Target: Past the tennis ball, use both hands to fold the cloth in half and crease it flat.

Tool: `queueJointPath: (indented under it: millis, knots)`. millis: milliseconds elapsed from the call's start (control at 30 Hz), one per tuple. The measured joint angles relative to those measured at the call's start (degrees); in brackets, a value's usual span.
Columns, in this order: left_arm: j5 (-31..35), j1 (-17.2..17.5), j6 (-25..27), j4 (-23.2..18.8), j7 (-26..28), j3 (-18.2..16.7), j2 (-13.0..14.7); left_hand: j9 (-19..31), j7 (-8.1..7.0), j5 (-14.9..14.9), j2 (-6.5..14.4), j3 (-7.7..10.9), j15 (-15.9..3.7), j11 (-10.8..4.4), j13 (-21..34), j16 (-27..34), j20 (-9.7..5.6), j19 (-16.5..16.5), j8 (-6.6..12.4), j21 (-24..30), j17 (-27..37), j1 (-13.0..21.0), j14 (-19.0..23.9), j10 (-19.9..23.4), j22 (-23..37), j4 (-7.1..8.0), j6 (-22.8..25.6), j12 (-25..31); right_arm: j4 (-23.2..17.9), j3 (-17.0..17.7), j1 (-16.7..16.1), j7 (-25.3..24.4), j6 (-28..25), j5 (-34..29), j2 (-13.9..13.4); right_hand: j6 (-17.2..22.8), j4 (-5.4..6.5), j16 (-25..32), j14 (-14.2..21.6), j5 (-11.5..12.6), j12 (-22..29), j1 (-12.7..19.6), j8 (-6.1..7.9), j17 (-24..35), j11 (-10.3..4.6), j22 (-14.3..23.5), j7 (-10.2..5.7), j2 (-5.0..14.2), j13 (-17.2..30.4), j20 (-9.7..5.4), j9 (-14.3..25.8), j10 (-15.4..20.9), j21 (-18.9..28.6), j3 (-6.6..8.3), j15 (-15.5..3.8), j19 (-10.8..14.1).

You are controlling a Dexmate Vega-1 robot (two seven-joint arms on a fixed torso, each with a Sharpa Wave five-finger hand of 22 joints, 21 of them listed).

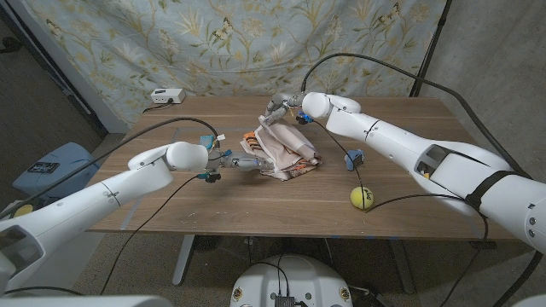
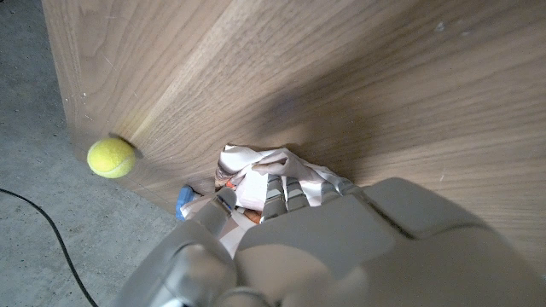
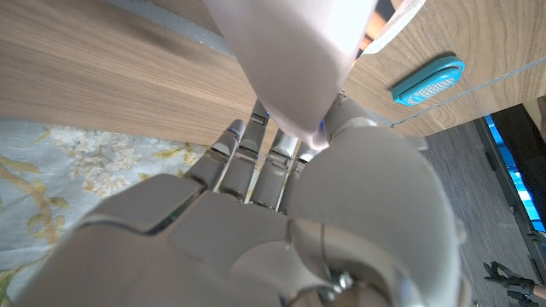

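The patterned cloth (image 1: 279, 148) is bunched up in the middle of the table, its pale underside showing. My left hand (image 1: 242, 162) grips its near left edge low over the wood. My right hand (image 1: 282, 108) holds the far edge raised above the table, so the cloth hangs in a slope between the two hands. The yellow tennis ball (image 1: 362, 198) lies near the front right edge, apart from the cloth. In the left wrist view my hand (image 2: 307, 247) reaches into the cloth (image 2: 260, 170), with the ball (image 2: 112, 158) beyond. In the right wrist view pale cloth (image 3: 294, 51) rises from my fingers (image 3: 256, 166).
A small blue object (image 1: 355, 158) lies between the cloth and the ball, and a teal piece (image 3: 428, 78) lies left of the cloth. A white box (image 1: 168, 96) sits at the back left of the wooden table (image 1: 171, 205). A floral curtain (image 1: 230, 43) hangs behind.
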Motion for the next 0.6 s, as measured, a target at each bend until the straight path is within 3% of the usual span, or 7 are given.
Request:
queueJointPath:
  millis: [600]
  knots:
    - [-0.01, 0.90, 1.21, -1.45, 0.96, -0.13, 0.28, -0.02, 0.00, 0.00, -0.07, 0.00, 0.00, -0.01, 0.04, 0.06, 0.00, 0.00, 0.00, 0.08, 0.04, 0.53, 0.00, -0.01, 0.02, 0.01, 0.00, 0.07, -3.67, -1.06, -0.88, 0.72, -5.08, 0.14, 0.55, 0.33, 0.00, -0.44, 0.50, -0.20, -0.06, 1.08, 0.00, -0.26, 0.61, 0.00, 0.94, 0.02, -0.11, 0.91, -0.03, 0.01, 0.00, 0.00, -0.09, 0.49]
